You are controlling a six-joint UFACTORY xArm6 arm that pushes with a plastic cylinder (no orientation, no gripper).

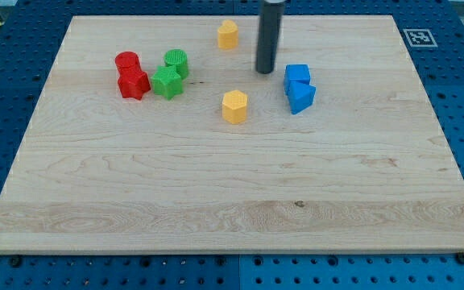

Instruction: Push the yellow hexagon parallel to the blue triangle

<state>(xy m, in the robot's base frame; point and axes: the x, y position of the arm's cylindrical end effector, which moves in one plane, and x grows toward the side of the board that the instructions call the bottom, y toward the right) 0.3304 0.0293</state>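
A yellow hexagon block [234,106] sits near the board's middle, toward the top. A blue triangle block [301,97] lies to its right, touching a blue cube [297,75] just above it. My tip [265,71] is at the end of the dark rod, above and right of the yellow hexagon and just left of the blue cube, touching neither. A second yellow block [228,35], of a heart-like shape, sits near the top edge, left of the rod.
A red cylinder [127,62] and a red star-like block [133,82] sit at the upper left. A green cylinder [176,62] and a green star-like block [167,82] stand beside them. The wooden board [232,201] rests on a blue pegboard table.
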